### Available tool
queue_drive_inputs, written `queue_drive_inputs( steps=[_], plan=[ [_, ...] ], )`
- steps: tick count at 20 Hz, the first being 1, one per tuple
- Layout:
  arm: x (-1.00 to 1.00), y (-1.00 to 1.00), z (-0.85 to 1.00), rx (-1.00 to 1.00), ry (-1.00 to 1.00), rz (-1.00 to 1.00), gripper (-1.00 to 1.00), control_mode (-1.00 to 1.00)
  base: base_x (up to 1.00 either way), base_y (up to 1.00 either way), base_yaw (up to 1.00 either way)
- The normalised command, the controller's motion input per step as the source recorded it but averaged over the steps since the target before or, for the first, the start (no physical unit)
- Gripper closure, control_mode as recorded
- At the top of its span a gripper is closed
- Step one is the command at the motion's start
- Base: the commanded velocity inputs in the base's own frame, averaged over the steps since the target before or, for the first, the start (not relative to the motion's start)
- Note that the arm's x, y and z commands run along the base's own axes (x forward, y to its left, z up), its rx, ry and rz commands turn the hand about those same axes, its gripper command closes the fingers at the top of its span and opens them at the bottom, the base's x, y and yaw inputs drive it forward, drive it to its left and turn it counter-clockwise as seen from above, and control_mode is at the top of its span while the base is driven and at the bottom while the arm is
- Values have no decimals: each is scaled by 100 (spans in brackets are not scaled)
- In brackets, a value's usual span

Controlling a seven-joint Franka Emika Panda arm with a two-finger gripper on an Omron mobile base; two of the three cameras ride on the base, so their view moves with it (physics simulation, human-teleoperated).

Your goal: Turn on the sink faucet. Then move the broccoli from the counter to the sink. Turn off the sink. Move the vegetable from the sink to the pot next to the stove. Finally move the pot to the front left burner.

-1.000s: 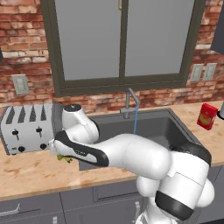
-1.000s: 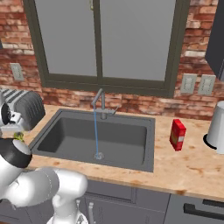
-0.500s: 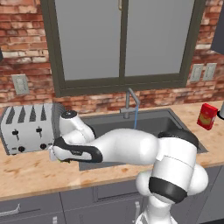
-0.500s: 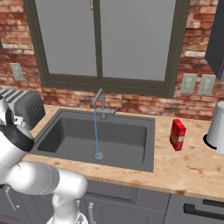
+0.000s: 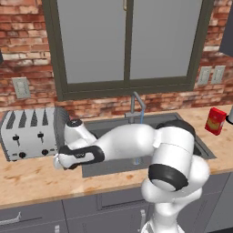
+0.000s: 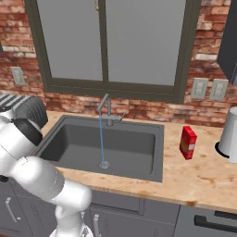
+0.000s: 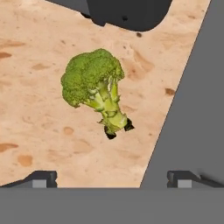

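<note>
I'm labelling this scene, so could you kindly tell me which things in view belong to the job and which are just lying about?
Job things:
faucet, running
sink
broccoli, on the counter beside the sink

Lying about:
toaster
red box
white kettle

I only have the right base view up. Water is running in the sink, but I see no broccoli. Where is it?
Observer: The broccoli lies on the counter, just beside the sink's rim, in the hand view.
Operator: Is the tool on it yet?
Observer: No. The tool is open and the floret sits apart from both tips, unheld.
Operator: Where is the hand relative to the toaster?
Observer: In the left base view the hand hangs low over the counter just right of the toaster, at the sink's left edge.
</note>
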Motion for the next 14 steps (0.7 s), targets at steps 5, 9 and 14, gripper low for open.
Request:
queue_drive_inputs(
  steps=[5,9,14],
  plan=[
    [30,13,-21,0,0,6,-100,-100,0,0,0],
    [29,24,-17,0,0,3,-100,-100,0,0,0],
    [27,30,-15,0,0,1,-100,-100,0,0,0]
  ],
)
